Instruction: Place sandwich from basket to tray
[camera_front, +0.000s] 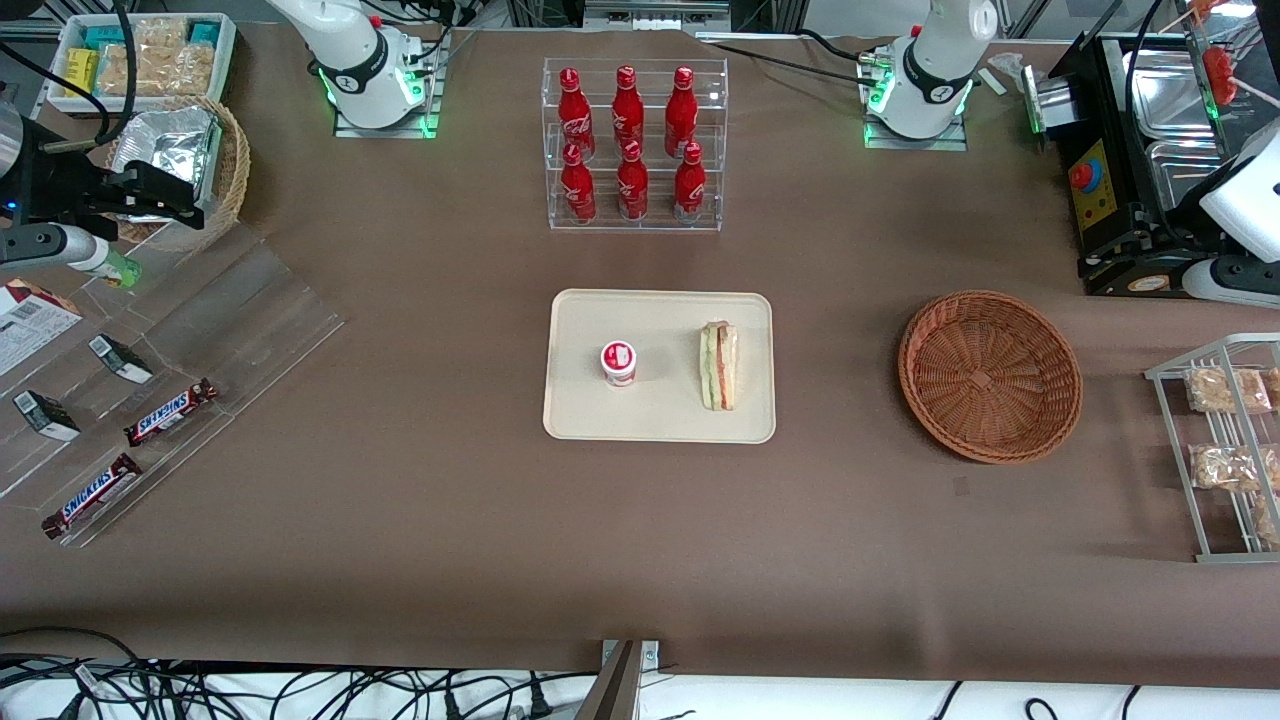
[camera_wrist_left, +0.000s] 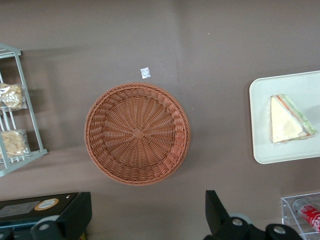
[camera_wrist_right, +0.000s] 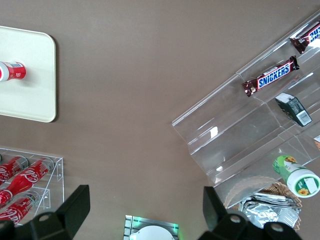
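In the front view, one sandwich (camera_front: 719, 365) lies on the cream tray (camera_front: 660, 420) at the table's middle, on the half nearer the working arm's end. One small red-and-white cup (camera_front: 619, 362) stands on the same tray beside it, apart from it. The single reddish-brown basket (camera_front: 990, 375) sits toward the working arm's end, well apart from the tray, with nothing in it. A clear rack (camera_front: 635, 145) farther from the camera than the tray holds six red bottles (camera_front: 627, 105) in two rows of three. A clear stepped stand (camera_front: 200, 330) toward the parked arm's end carries two Snickers bars (camera_front: 170, 412) and two small dark packets (camera_front: 45, 415). A wire rack (camera_front: 1215, 450) at the working arm's end holds beige snack packets (camera_front: 1228, 390); at least three show. The working arm's white body shows at the frame's edge above that rack, and its gripper is in frame here.

In the left wrist view, the gripper (camera_wrist_left: 145, 215) hangs high over the table, its two dark fingers (camera_wrist_left: 217, 212) spread wide apart and holding nothing. The basket (camera_wrist_left: 137, 134) lies below, its woven floor bare. The tray (camera_wrist_left: 265, 125) is partly in frame with the one sandwich (camera_wrist_left: 289, 120) flat on it, well apart from the basket. The wire rack (camera_wrist_left: 25, 100) shows two packets.

In the right wrist view, a corner of the tray (camera_wrist_right: 30, 90) shows with the cup (camera_wrist_right: 11, 71) on it, along with the stepped stand (camera_wrist_right: 240, 135), the two Snickers bars (camera_wrist_right: 270, 76) and part of the bottle rack (camera_wrist_right: 30, 180).
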